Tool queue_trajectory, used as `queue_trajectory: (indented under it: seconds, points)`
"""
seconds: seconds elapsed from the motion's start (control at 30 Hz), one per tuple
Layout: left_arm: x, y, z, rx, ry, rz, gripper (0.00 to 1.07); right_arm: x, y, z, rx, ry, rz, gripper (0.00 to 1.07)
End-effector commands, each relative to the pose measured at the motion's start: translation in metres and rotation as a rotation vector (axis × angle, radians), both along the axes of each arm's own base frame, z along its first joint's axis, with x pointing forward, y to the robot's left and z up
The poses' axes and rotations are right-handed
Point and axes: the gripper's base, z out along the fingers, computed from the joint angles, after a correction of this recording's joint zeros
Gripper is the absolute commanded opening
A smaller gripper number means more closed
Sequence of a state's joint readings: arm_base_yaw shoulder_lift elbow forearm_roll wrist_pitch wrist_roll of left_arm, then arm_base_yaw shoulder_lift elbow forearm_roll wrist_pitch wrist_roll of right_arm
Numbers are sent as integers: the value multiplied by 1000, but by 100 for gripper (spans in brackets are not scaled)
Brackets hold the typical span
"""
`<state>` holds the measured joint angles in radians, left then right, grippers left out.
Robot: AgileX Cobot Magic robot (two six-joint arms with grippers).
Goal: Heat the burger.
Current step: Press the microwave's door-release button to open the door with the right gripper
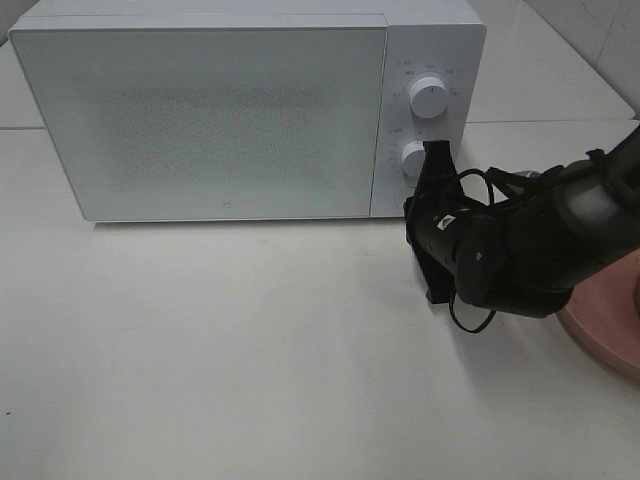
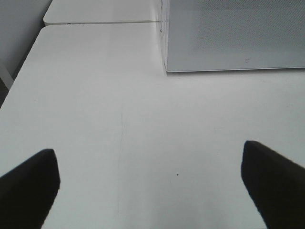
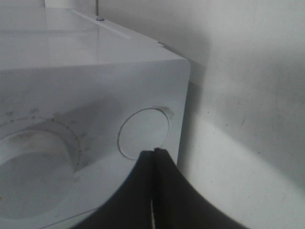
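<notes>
1. The white microwave (image 1: 230,110) stands with its door closed. A tiny mark low on the door and the scale print around its two knobs (image 1: 431,99) are too small to read.
2. The right gripper (image 3: 155,152), fingers pressed together, has its tips at the edge of a round button (image 3: 143,133) on the microwave's control panel.
3. The left gripper (image 2: 148,160), fingers spread wide and holding nothing, hangs over the table (image 2: 143,109) in front of the microwave.
4. The burger shows in no view, so I cannot tell where it is.

My high camera looks steeply down on desk (image 1: 200,350) and microwave (image 1: 220,110). Left wrist skims low toward the microwave's front corner; right wrist sits tight against its control panel (image 3: 95,95).
</notes>
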<state>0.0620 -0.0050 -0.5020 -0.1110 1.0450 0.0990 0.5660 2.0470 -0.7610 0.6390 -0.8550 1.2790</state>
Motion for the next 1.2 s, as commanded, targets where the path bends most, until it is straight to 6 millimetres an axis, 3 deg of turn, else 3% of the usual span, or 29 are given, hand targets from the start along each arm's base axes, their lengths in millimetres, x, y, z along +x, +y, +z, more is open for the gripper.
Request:
queue_trajectory:
  seconds: [0.03,0.73,1.2]
  points:
    - [-2,0,-1,-4,-20,2,98,4,0,0,10,-3,-4,0]
    - [-2,0,-1,-4,-20,2,98,23,9,-12,15,-16,-32,0]
    - [-2,0,-1,-4,-20,2,98,30,1,-7,1,-75,-59,0]
